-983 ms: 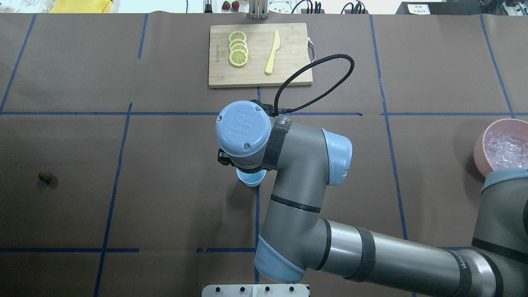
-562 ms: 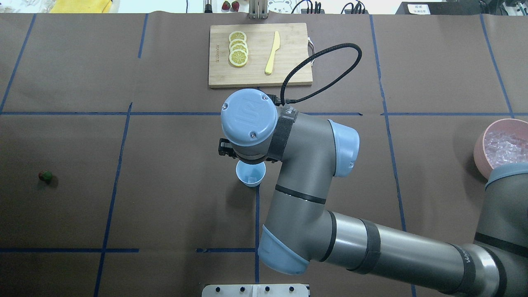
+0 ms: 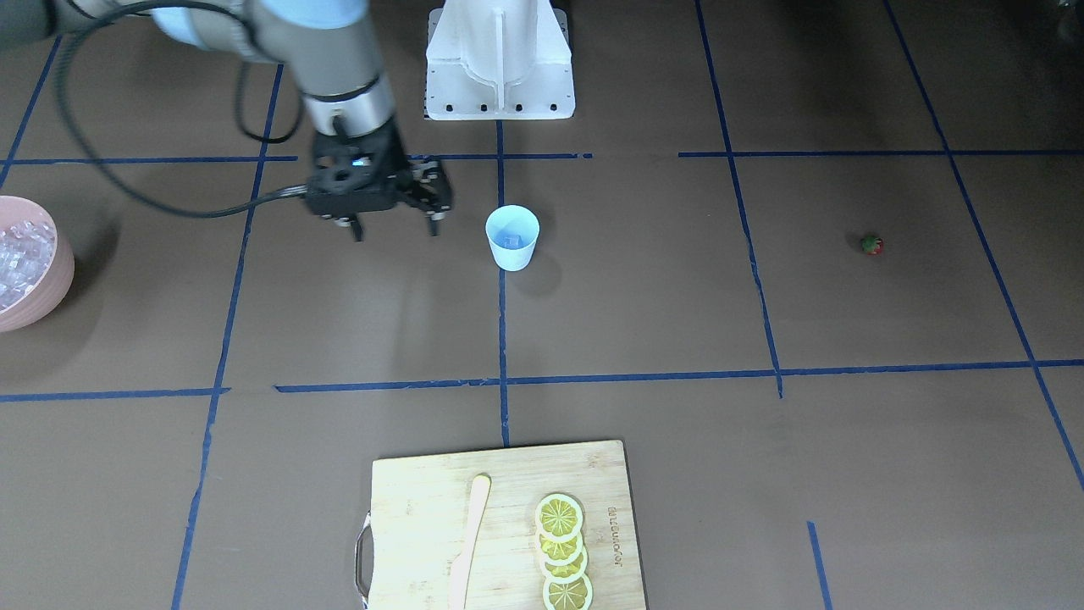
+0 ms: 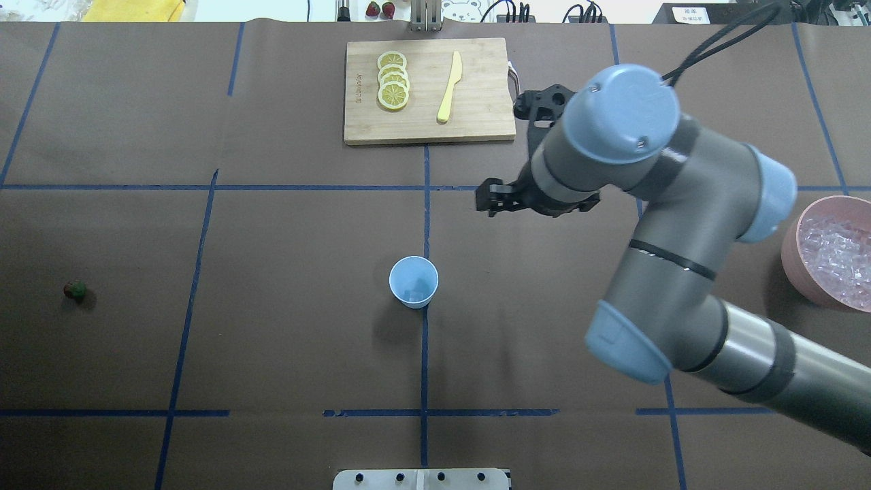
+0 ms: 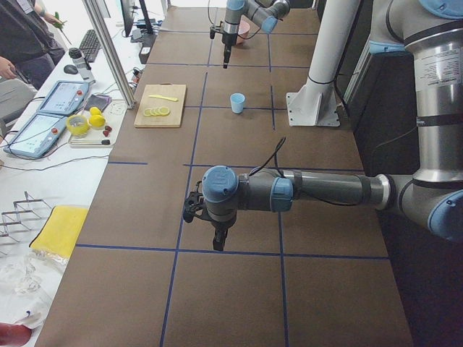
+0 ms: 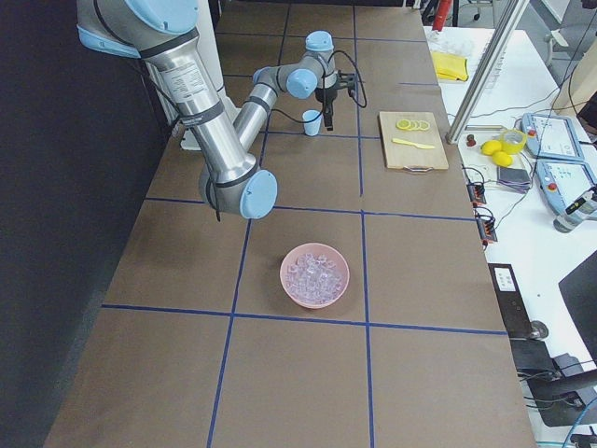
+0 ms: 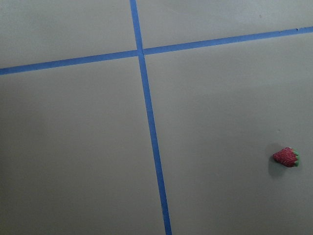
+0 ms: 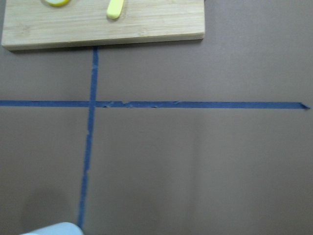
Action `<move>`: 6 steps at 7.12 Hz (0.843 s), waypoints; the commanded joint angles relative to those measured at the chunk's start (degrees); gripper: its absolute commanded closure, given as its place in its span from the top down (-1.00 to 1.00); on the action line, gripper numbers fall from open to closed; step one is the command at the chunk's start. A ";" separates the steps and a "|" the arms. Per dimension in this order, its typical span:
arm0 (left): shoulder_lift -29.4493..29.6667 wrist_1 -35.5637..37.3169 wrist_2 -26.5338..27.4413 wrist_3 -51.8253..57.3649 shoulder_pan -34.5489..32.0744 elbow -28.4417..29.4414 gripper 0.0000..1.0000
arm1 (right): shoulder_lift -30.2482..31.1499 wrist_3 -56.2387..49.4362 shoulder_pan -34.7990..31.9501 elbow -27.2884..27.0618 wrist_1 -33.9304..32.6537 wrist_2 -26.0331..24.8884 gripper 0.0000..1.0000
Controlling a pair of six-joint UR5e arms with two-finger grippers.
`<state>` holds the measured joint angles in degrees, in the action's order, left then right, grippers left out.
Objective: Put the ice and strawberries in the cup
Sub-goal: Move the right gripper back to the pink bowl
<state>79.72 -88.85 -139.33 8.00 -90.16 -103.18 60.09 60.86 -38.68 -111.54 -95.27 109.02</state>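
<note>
Far left, same spot as before for the strawberry [image 4: 75,290], well apart from the cup [image 4: 413,282]. At centre, now uncovered, the cup with one cube of ice [image 4: 410,295] inside. Further right, swung away from over the cup toward the pink bowl's side, the right gripper [image 3: 395,230], spread, empty. Far right, pink bowl [image 4: 788,250] of cubes. As for the left gripper [image 5: 216,242], cannot tell whether spread or pressed together

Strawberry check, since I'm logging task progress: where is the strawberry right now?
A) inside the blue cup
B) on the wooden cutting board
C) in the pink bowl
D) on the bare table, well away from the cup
D: the strawberry lies alone on the brown table, far to one side of the cup, with nothing touching it.
</note>
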 commanded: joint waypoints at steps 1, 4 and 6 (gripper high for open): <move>0.00 0.08 0.02 0.00 -0.01 -0.01 1.00 | 13.94 -23.02 -10.13 -5.25 0.53 7.75 0.99; -0.09 0.08 -0.06 0.00 -0.01 -0.10 1.00 | 28.20 -54.69 -28.59 -5.09 0.70 19.37 0.99; -0.09 0.08 -0.06 0.00 -0.01 -0.10 1.00 | 33.67 -69.84 -34.34 -4.83 0.70 19.65 0.99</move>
<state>79.63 -88.77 -139.39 8.00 -90.18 -103.27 90.07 0.66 -69.40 -116.51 -94.57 128.22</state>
